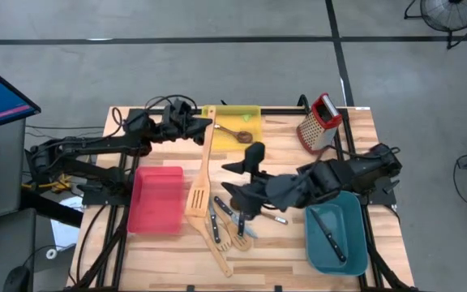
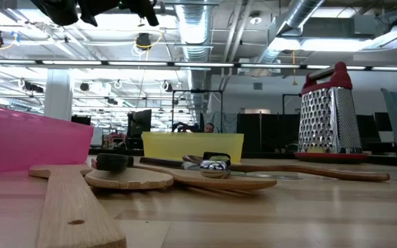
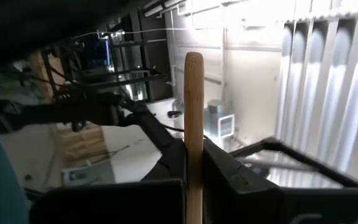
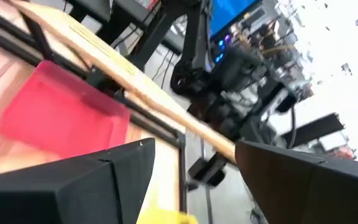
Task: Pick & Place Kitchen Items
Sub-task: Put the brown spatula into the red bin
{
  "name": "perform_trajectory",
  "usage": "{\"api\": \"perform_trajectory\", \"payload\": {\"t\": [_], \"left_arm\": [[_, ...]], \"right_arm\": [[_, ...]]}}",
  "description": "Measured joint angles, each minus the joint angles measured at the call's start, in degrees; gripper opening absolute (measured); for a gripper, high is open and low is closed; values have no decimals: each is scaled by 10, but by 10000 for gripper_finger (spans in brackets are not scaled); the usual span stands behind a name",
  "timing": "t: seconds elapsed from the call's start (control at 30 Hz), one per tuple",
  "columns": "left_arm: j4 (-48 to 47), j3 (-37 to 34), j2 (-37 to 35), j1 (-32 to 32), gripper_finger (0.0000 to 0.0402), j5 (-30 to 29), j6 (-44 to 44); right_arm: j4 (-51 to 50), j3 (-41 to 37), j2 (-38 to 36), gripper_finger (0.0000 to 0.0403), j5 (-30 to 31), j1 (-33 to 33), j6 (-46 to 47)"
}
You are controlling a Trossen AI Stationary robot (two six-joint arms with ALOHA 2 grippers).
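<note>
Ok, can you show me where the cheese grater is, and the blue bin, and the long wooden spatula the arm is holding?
grater (image 1: 319, 123): high view, on its metal side.
blue bin (image 1: 355, 212): high view, on its right wall.
long wooden spatula (image 1: 199, 195): high view, on its slotted blade.

Camera layout: one overhead, one at table level, one on each wrist.
You see the whole table (image 1: 298, 251) from above; the level camera shares its grater (image 1: 319, 122) and yellow bin (image 2: 193, 146).

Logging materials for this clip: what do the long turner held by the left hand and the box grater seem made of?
The turner, clamped in the left hand, looks like pale unfinished wood with visible grain. The grater seems shiny perforated metal with a red, probably plastic, top.
</note>
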Motion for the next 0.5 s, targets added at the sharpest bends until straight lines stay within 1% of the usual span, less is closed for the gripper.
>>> {"api": "perform_trajectory", "payload": {"t": [0.1,0.3,0.5], "left_arm": [[-1,0,0,19,8,31,42],[-7,0,0,50,8,109,131],[-94,0,0,67,8,144,216]], "right_arm": [[-38,1,-7,235,7,13,48],[-138,0,-23,235,5,28,192],[-204,0,-26,235,3,33,289]]}}
